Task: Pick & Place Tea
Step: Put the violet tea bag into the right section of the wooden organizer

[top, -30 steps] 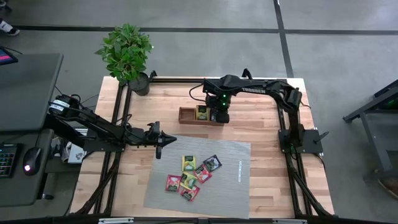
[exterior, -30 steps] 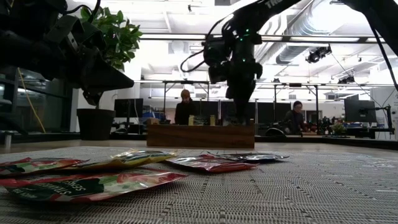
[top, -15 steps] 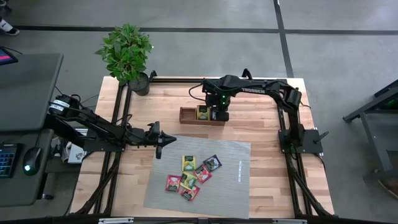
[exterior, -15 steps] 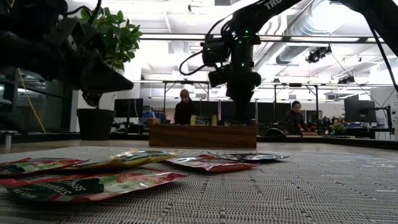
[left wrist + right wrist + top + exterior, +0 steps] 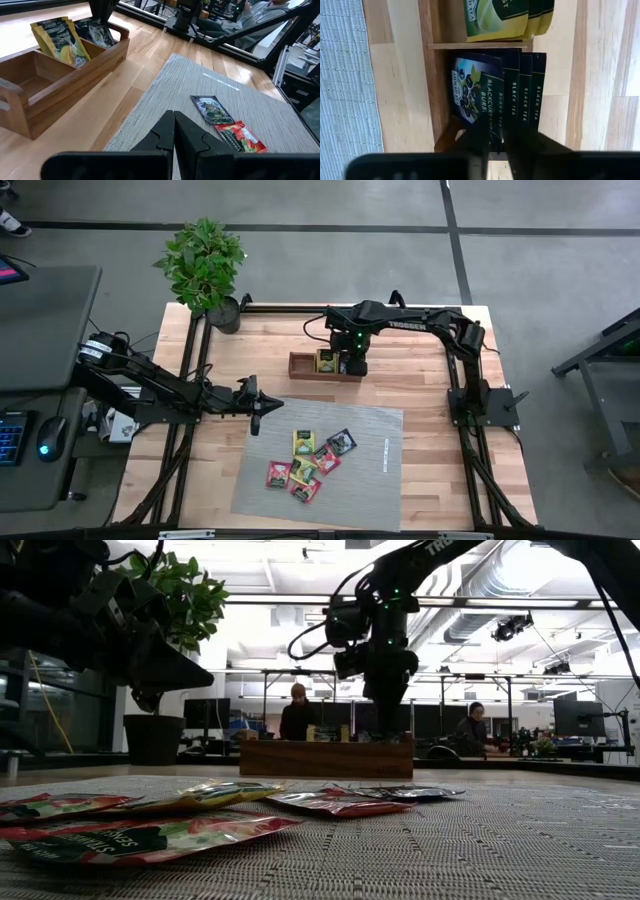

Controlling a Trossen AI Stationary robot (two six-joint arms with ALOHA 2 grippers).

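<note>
Several tea sachets (image 5: 305, 460), red, yellow and dark, lie flat on the grey mat (image 5: 370, 480). More stand on edge in the wooden tray (image 5: 300, 366): yellow ones (image 5: 505, 17) in the middle compartment, dark ones (image 5: 520, 95) in the right one. My right gripper (image 5: 497, 142) points down into that right compartment, open by a narrow gap, with the foremost dark sachet (image 5: 472, 95) rising between its fingers. My left gripper (image 5: 174, 135) is shut on nothing and hovers over the mat's far left corner (image 5: 256, 418). My right gripper comes from above with one finger (image 5: 475, 145) on each side of the foremost dark sachet's top edge (image 5: 492, 131). The sachet stands in the tray's right compartment, leaning on the others. Whether the fingers touch it I cannot tell.
A potted plant (image 5: 205, 265) stands at the table's far left corner. A thin white strip (image 5: 385, 455) lies on the mat's right part. The tray's left compartment (image 5: 30, 85) holds nothing. Bare wood lies to the right of the mat.
</note>
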